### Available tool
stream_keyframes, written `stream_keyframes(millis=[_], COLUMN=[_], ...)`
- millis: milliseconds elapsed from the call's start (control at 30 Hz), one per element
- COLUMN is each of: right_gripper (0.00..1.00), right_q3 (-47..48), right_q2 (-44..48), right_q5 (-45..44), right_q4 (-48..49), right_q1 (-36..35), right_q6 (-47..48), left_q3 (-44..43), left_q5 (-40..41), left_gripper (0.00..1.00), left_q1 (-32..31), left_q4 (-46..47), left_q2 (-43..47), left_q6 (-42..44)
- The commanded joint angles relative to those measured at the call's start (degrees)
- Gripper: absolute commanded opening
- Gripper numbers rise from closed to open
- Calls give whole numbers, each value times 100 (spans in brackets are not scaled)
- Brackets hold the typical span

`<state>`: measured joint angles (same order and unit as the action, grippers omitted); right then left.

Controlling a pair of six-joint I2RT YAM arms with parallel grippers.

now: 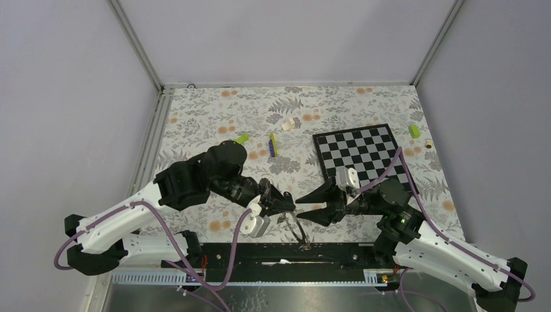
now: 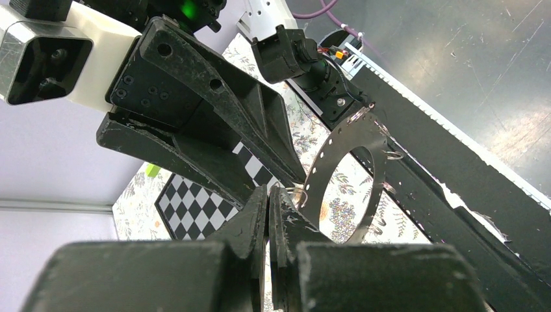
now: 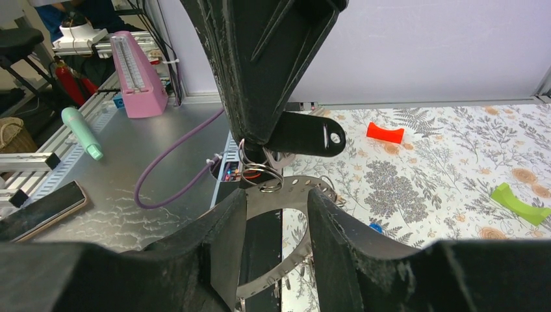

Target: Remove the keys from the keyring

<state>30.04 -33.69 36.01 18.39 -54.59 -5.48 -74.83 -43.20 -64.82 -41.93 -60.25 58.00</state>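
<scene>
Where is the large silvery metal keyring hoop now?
Top view: the silvery metal keyring hoop hangs at front centre, right where the left end effector and right end effector meet.

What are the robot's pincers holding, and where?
Left pincer pinches the black key at its wire-loop end. Right pincer straddles the big ring; grip unclear.
</scene>
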Motion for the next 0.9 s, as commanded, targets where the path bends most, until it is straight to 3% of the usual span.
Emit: stream_keyframes(millis=[0,500,767,867], right_gripper=[46,48,24,21], right_q3=[54,39,23,20], right_q2=[-50,-221,-234,-215], right_q5=[-16,120,287,345], right_q4=[481,766,838,824], right_q1=[10,10,10,10], right_q6=[-86,-60,-152,-155], left_q3=[-64,-66,-34,-29], left_q5=[-222,-215,-191,-190], left_gripper=[0,0,0,0], left_q1=[-27,-27,-22,-22], left_q4=[302,300,303,301], left_q2=[-4,-7,56,61], left_q6=[62,52,34,27])
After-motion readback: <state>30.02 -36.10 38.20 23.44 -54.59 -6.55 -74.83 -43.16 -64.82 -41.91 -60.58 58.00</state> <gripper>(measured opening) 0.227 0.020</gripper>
